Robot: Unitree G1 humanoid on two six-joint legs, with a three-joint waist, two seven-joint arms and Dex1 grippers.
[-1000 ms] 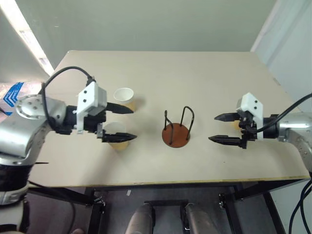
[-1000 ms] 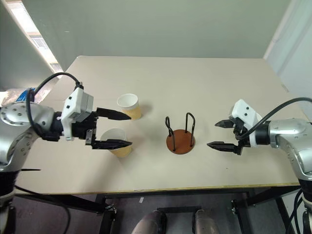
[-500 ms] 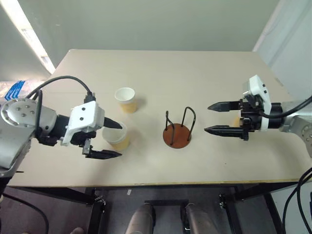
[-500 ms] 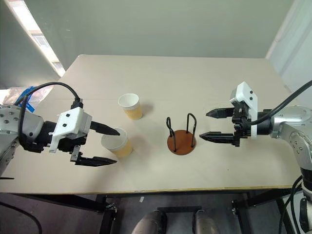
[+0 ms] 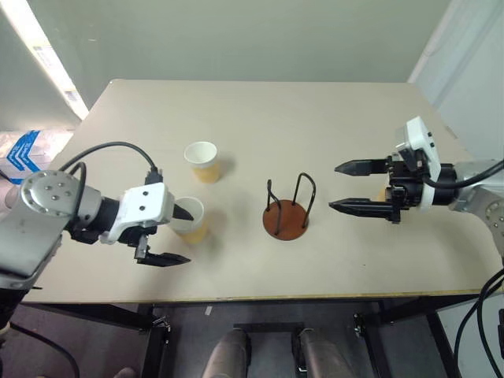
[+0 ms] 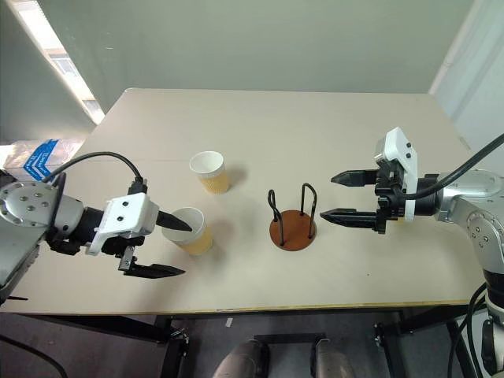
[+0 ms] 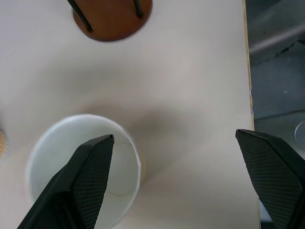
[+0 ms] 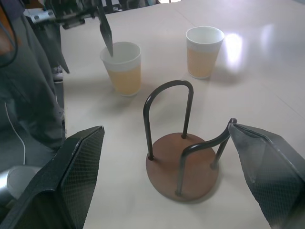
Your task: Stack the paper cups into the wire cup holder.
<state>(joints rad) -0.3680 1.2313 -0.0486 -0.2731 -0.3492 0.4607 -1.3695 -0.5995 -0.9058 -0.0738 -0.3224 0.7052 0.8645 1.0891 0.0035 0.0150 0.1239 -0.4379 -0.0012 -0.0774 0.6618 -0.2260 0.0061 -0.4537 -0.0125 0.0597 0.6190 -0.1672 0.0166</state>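
Currently, the beige table (image 5: 315, 126) carries the wire cup holder (image 5: 286, 214) near its centre: a reddish-brown disc base with two black upright wire loops, holding no cup.

Two paper cups stand upright to the left of the holder. The far paper cup (image 5: 201, 161) sits alone, well apart from both grippers. The near paper cup (image 5: 188, 220) stands closer to the table's near edge, with its white interior showing.

The left gripper (image 5: 176, 236) is positioned at the near paper cup with its fingers spread wide. One black finger reaches over the cup's rim, its tip above the white interior; the other finger lies on the near side of the cup, clear of its wall. In the left wrist view the same arrangement appears: one finger (image 7: 86, 176) overlaps the cup mouth and the other stands well apart over bare table. The cup is not clamped.

The right gripper (image 5: 346, 187) hovers to the right of the wire cup holder, pointing left toward it, fingers released and wide apart, grasping nothing. A third tan object sits partly hidden behind this gripper; its identity cannot be confirmed.
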